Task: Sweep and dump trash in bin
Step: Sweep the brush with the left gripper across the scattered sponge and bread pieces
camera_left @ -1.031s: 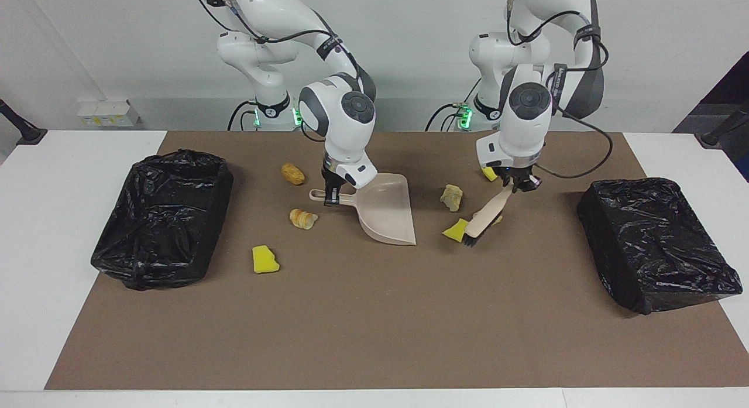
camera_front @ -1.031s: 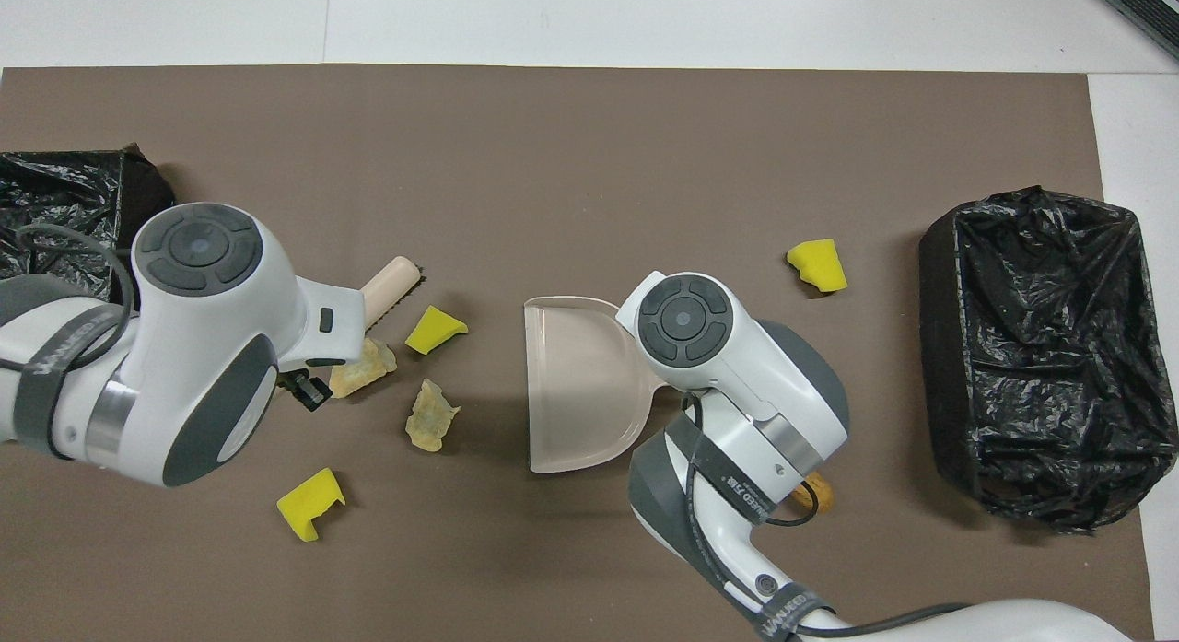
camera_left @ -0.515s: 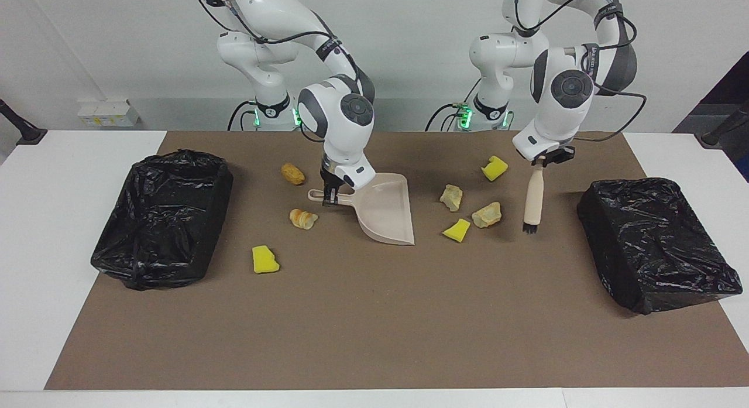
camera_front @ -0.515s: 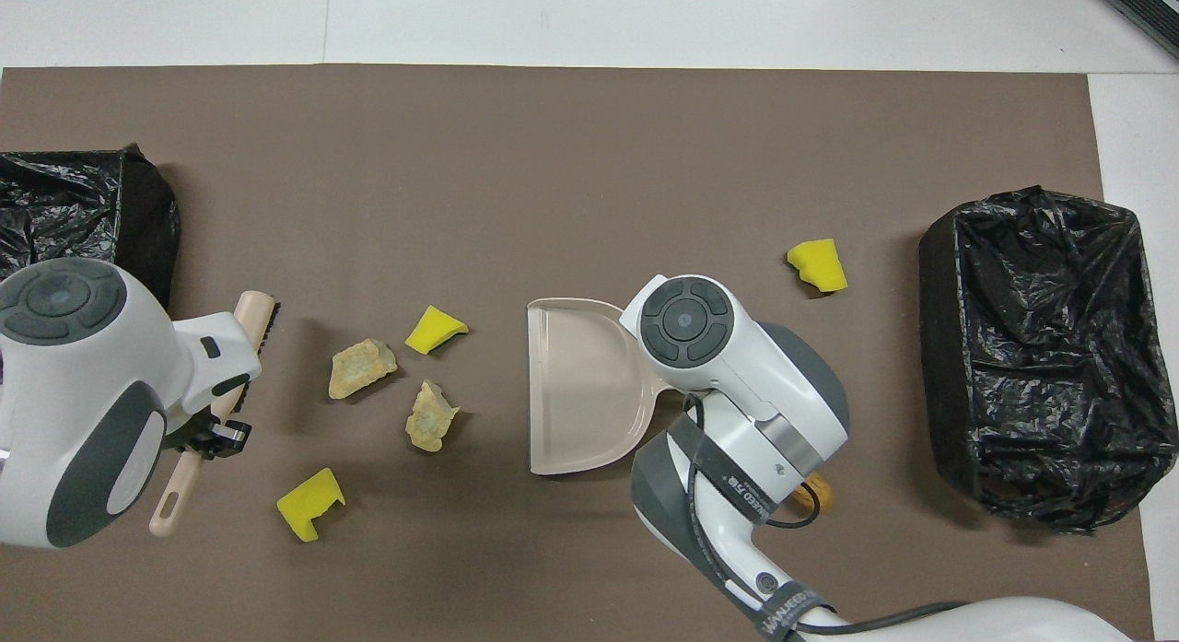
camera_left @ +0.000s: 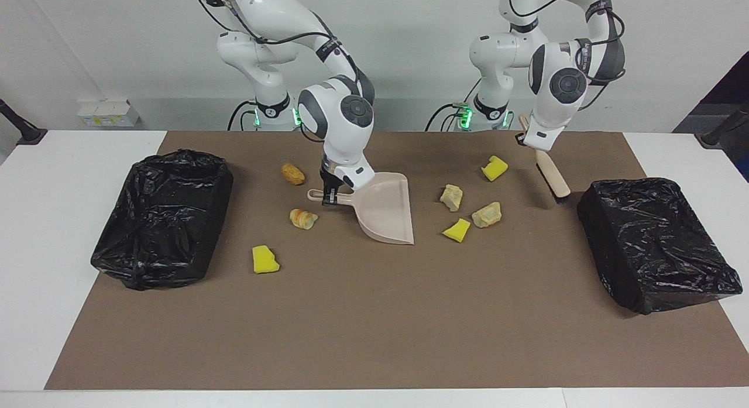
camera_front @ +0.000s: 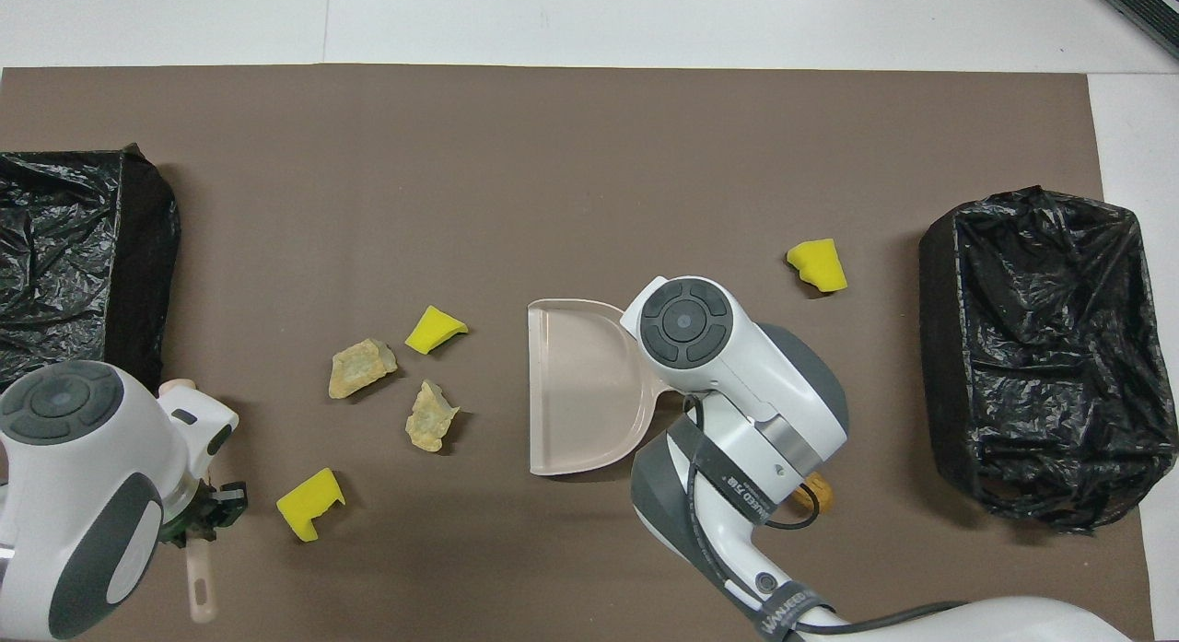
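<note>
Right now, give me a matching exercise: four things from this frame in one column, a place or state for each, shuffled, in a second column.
Things:
1. dustpan
2. hand brush
3. brown bread roll
4. black-lined bin

Places or states:
A. stands at the right arm's end of the table
B. handle held by the right gripper
C. held by the left gripper, bristles pointing down
D. lies nearer to the robots than the sliced bread piece

Pairs: 1-B, 2-C, 3-D, 4-A

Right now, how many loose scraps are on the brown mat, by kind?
Bright yellow sponge chunks: 3
Pale tan crumbly lumps: 2
Brown bread roll: 1
Sliced bread-like piece: 1
Total: 7
</note>
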`<action>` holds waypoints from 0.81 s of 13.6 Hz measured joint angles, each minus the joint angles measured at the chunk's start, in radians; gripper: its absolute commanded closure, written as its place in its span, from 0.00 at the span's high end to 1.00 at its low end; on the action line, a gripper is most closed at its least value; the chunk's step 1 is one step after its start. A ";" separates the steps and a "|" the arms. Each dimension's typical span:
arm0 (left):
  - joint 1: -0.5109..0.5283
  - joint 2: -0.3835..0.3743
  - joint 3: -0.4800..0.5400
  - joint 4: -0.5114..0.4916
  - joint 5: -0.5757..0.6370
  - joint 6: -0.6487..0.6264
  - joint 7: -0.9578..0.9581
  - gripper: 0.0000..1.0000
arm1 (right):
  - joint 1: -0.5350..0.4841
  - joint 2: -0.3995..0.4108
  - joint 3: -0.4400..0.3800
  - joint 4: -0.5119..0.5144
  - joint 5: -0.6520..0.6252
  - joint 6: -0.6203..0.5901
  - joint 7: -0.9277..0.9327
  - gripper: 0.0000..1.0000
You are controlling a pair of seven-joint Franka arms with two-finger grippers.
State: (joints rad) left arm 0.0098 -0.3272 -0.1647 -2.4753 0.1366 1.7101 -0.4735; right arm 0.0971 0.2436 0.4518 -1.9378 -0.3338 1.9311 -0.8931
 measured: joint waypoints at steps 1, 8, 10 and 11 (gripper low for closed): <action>-0.011 -0.001 -0.003 -0.027 -0.025 0.019 -0.064 0.00 | 0.000 0.000 0.000 0.000 0.000 0.000 0.000 0.00; -0.170 0.001 -0.017 -0.072 -0.168 0.112 -0.369 0.00 | 0.000 0.000 0.000 0.000 0.000 0.000 0.000 0.00; -0.171 0.015 -0.015 -0.072 -0.188 0.196 -0.373 0.00 | 0.000 0.000 0.000 0.000 0.000 0.000 0.000 0.00; -0.171 0.030 -0.011 -0.067 -0.192 0.235 -0.373 0.00 | 0.000 0.000 0.000 0.000 0.000 0.000 0.000 0.00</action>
State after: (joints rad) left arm -0.1609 -0.2968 -0.1760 -2.5426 -0.0557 1.9455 -0.8469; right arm 0.0971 0.2436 0.4518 -1.9379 -0.3338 1.9311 -0.8930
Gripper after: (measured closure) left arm 0.740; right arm 0.674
